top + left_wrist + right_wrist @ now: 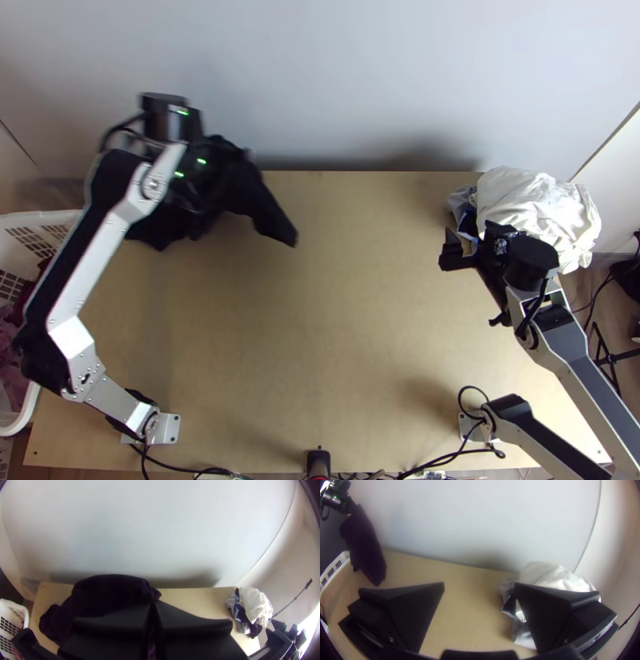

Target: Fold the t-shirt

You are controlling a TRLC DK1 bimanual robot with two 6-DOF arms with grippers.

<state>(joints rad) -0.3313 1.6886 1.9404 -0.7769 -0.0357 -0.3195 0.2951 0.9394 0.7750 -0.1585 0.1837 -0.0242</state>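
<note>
Since your left gripper (153, 606) has its two fingers together, clamped on the dark t-shirt (106, 591), treat that pinch as your anchor. Shirt's bunched and hanging at the far left, one length trailing toward the middle; can't tell which part you've got. Your right gripper (479, 586) has its fingers apart, nothing between them, far right, just beside the cloth pile (540, 204).

Looks like the job now is getting the shirt down and laid out; no fold made. I'd bring it to mid-table, lower the trailing end first, then draw back slowly so the cloth pays out instead of landing in a heap. Find a second edge or corner with the right before you pull it taut. Back the right off the pile cleanly or you could snag the white cloth.

Table (320, 320) is light wood, flat, probably slick enough for cloth to slide, so tug gently. Wall (360, 72) runs along the far edge; mind your left wrist there. White basket (60, 216) sits off the left edge with clothes in it, so watch for hems drooping into it. Cables (448, 460) run along the near edge.
</note>
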